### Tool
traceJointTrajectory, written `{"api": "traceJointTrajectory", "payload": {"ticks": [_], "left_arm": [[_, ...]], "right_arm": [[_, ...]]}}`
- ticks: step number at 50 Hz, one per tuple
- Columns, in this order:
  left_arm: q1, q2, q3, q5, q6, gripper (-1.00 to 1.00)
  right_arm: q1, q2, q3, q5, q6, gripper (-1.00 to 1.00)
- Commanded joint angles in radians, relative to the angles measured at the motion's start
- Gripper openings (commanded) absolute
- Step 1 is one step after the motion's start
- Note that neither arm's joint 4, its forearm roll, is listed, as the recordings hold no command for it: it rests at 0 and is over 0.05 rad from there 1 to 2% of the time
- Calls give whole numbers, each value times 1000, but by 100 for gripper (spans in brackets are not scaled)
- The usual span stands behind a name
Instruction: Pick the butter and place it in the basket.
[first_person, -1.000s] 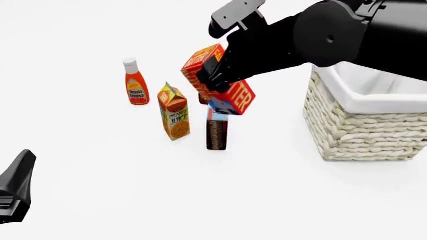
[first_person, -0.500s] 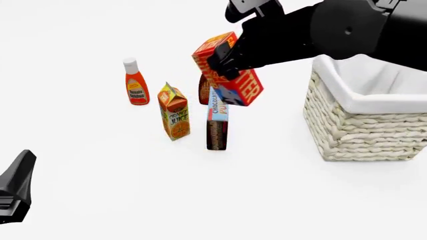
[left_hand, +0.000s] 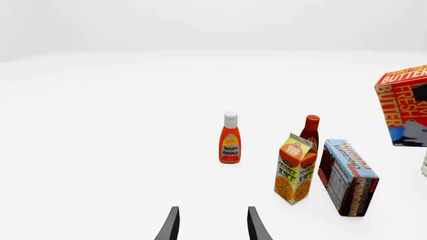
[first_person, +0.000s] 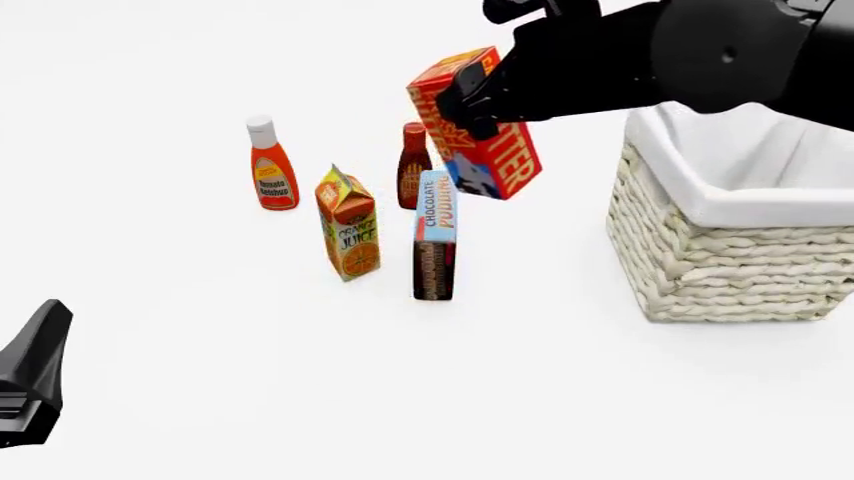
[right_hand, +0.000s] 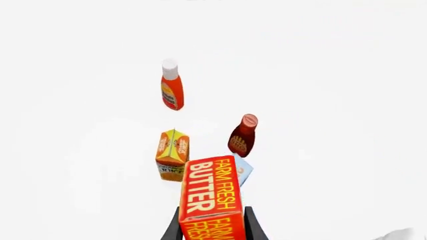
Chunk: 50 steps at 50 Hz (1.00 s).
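The butter, a red and orange box, hangs tilted in the air above the table, left of the basket. My right gripper is shut on it from above. In the right wrist view the butter fills the space between both fingers. The butter also shows at the edge of the left wrist view. The basket is cream woven with a white cloth lining and stands at the right. My left gripper rests low at the near left, and its fingers stand open with nothing between them.
Below and left of the butter stand a ketchup bottle, an orange juice carton, a chocolate pudding box and a dark red bottle. The same four appear in the left wrist view, e.g. the carton.
My right gripper has carried the butter up and to the right, toward the basket. The dark red bottle behind it has come into view. The left arm has not moved.
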Motion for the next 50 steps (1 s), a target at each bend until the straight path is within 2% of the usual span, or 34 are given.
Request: {"api": "traceJointTrajectory", "payload": {"ticks": [1, 15, 50], "left_arm": [[0, 0, 0, 0, 0, 100], [0, 0, 0, 0, 0, 100], [0, 0, 0, 0, 0, 100]], "right_arm": [[-18, -18, 2, -21, 44, -100], [-34, -23, 22, -47, 92, -100], [-92, -94, 76, -106, 150, -100]]}}
